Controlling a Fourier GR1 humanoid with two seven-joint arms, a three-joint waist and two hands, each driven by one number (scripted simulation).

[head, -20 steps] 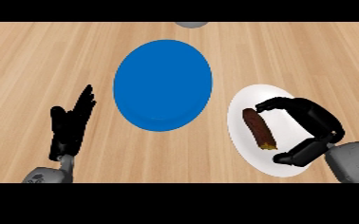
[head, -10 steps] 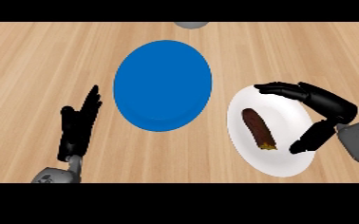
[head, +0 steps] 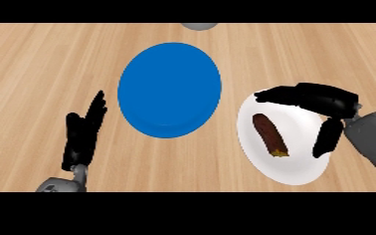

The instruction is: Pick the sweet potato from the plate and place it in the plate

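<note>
In the head view, the sweet potato (head: 270, 135) lies on the white plate (head: 294, 167) at the right, with the blue plate (head: 169, 89) beside it to the left on the wooden counter (head: 58, 59). The right hand (head: 323, 104) arches over the white plate, spread wide with fingers and thumb apart from the sweet potato and holding nothing. The left hand (head: 82, 137) rests at the lower left, fingers straight.
</note>
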